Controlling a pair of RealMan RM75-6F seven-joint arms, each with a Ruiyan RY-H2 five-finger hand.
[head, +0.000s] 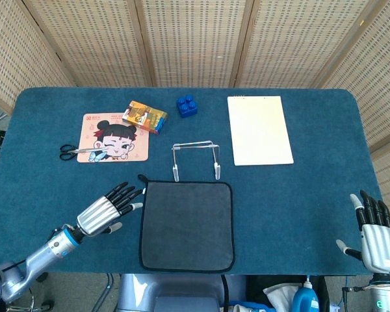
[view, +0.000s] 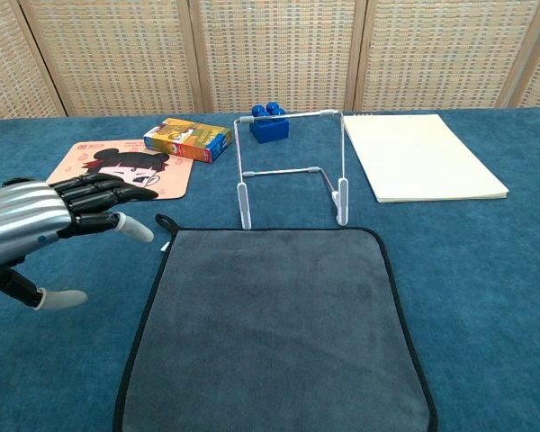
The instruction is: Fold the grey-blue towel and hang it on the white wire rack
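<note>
Grey-blue and edged in black, the square terry towel (head: pixel 187 225) lies flat and unfolded on the dark teal tablecloth (head: pixel 299 195) at the near edge, a small black hanging loop at its far left corner. Just behind the towel's far edge stands the white wire rack (head: pixel 195 158), upright on its two feet, apart from the cloth. Just left of the towel, the silver-and-black left hand (head: pixel 108 208) hovers with its fingers (view: pixel 103 191) stretched out and spread toward the towel's left edge, holding nothing; whether the tips touch the hem cannot be told. Far to the towel's right, past the table's near right corner, the right hand (head: pixel 376 236) is raised with fingers apart, empty too. Beyond the rack sits a blue toy brick (head: pixel 186 105); left of it a colourful small box (head: pixel 145 117), a cartoon-face mouse pad (head: pixel 116 138) and black-handled scissors (head: pixel 78 151); right of the rack a cream notepad (head: pixel 259 129).
</note>
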